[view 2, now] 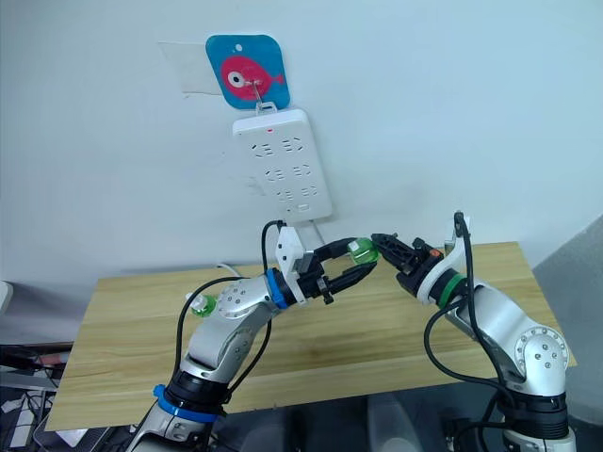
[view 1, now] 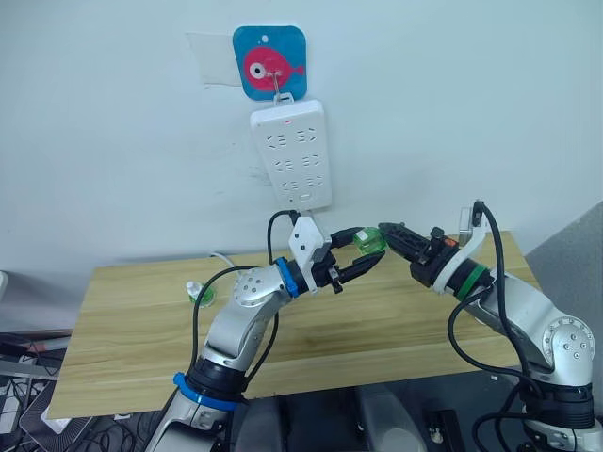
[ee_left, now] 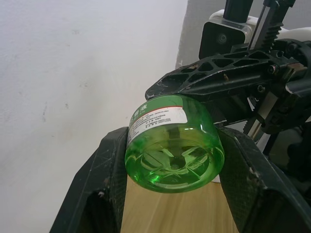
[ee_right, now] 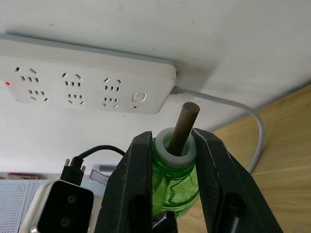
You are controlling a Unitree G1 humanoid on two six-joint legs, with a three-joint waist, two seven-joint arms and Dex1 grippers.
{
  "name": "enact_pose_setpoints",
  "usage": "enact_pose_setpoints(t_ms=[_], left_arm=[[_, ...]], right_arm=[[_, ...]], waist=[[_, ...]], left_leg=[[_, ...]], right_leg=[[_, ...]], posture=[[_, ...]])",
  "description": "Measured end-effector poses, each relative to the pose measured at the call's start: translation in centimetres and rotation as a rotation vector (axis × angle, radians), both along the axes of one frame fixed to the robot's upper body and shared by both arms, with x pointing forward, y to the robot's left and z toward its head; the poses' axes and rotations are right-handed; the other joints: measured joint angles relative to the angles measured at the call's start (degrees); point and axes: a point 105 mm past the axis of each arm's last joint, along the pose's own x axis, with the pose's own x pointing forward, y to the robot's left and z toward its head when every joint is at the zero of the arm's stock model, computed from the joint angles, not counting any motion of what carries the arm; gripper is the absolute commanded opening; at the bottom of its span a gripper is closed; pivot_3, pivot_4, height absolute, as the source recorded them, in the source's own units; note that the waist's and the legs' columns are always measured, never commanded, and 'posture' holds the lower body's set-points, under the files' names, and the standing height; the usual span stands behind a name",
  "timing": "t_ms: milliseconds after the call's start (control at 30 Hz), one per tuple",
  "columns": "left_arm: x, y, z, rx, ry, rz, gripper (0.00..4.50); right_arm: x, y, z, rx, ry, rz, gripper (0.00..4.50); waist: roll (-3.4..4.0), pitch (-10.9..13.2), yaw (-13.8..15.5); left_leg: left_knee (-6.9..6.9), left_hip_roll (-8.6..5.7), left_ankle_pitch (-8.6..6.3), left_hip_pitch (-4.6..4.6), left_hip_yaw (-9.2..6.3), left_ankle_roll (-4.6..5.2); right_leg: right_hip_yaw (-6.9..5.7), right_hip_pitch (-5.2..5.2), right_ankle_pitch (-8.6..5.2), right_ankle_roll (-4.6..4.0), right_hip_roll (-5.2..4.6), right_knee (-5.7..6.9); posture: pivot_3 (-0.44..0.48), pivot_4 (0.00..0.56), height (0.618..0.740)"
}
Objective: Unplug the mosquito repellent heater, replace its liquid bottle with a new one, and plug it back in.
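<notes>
A capless green bottle (view 1: 370, 241) with a bare grey wick (ee_right: 183, 128) is held in mid-air above the wooden tabletop (view 1: 132, 311), between the two arms. The right tool (ee_right: 171, 162) is clamped on its white-collared neck, while the fingers of the left tool (view 1: 362, 250) are closed on its base. The arrangement is judged to be a handover, or a bracing of the bottle. A white label with a red stripe is carried on the bottle, its small print unreadable. A white power strip (view 1: 292, 153) is hung on the wall from a blue hook plate bearing a pink fish (view 1: 270, 63), every visible socket unoccupied. Another small green bottle (view 1: 201, 293) is left on the tabletop near the left arm.
</notes>
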Motion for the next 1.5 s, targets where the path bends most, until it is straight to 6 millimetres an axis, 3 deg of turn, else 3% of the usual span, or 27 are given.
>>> enact_pose_setpoints(t_ms=[33,67,267,367,467,600,667,867,1267,1500], left_arm=[[0.0,0.0,0.0,0.000,-0.002,0.003,2.25],[0.0,0.0,0.0,0.001,-0.004,0.006,2.81],[-0.2,0.1,-0.2,0.047,0.015,-0.008,4.45],[-0.1,1.0,-0.9,0.126,0.027,-0.003,4.50],[-0.2,1.9,-1.9,0.216,0.046,-0.003,4.50],[-1.0,2.0,-3.2,0.268,0.076,-0.035,4.50],[-1.3,1.9,-3.7,0.280,0.099,-0.045,4.50],[-1.5,2.0,-4.4,0.307,0.128,-0.054,4.50],[-1.7,2.2,-4.4,0.325,0.119,-0.059,4.50],[-1.6,2.3,-4.5,0.321,0.121,-0.037,4.50]], right_arm=[[0.0,0.0,0.0,0.003,-0.001,-0.002,0.82],[0.0,0.0,0.0,0.003,-0.001,-0.003,0.82],[0.2,-1.3,-0.2,-0.063,-0.019,-0.016,0.82],[1.5,-4.3,-1.5,-0.242,-0.050,-0.115,0.82],[2.6,-7.9,-4.0,-0.605,-0.128,-0.208,0.82],[3.4,-9.5,-8.3,-0.992,-0.272,-0.222,0.82],[3.7,-9.4,-9.7,-1.087,-0.346,-0.210,0.82],[5.0,-7.8,-12.2,-1.175,-0.523,-0.246,0.82],[6.1,-9.3,-15.2,-1.266,-0.518,-0.287,0.82],[5.5,-10.1,-15.5,-1.260,-0.502,-0.292,3.18]], waist=[[0.00,0.00,0.01],[0.00,0.00,0.05],[0.00,0.00,0.35],[0.00,0.00,0.82],[0.00,0.00,1.40],[-0.01,0.00,1.74],[-0.01,0.00,1.77],[-0.01,0.00,2.41],[-0.01,0.00,3.09],[0.00,0.00,3.11]], left_leg=[[0.00,0.00,0.00,0.00,0.00,0.00],[0.00,0.00,0.00,0.00,0.00,0.00],[0.01,0.00,0.00,0.00,0.01,0.00],[-0.01,-0.04,0.00,0.07,0.12,0.00],[-0.04,-0.02,0.00,0.09,0.12,0.00],[-0.01,-0.01,0.00,0.12,0.16,-0.01],[0.01,-0.01,0.01,0.13,0.23,-0.02],[-0.01,0.04,0.02,0.16,0.27,-0.04],[0.02,0.04,0.01,0.18,0.28,-0.03],[0.01,0.05,0.01,0.18,0.27,-0.02]], right_leg=[[0.00,0.00,0.00,0.00,0.00,0.00],[0.01,0.00,0.00,0.00,0.00,0.00],[-0.01,0.00,0.00,0.00,-0.01,0.00],[-0.01,0.01,0.00,0.00,0.00,0.01],[-0.03,-0.01,0.00,0.00,0.01,0.00],[-0.02,-0.01,0.00,0.00,0.01,0.01],[0.03,-0.03,0.00,0.00,0.00,0.03],[0.05,-0.03,0.01,-0.01,-0.06,0.06],[0.03,0.02,0.01,-0.01,-0.32,0.09],[0.03,0.02,0.01,-0.01,-0.34,0.09]], posture=[[-0.160,0.181,0.740],[-0.160,0.183,0.740],[-0.151,0.194,0.740],[-0.143,0.199,0.740],[-0.142,0.201,0.740],[-0.129,0.203,0.740],[-0.117,0.205,0.740],[-0.101,0.209,0.740],[-0.083,0.218,0.740],[-0.074,0.222,0.740]])
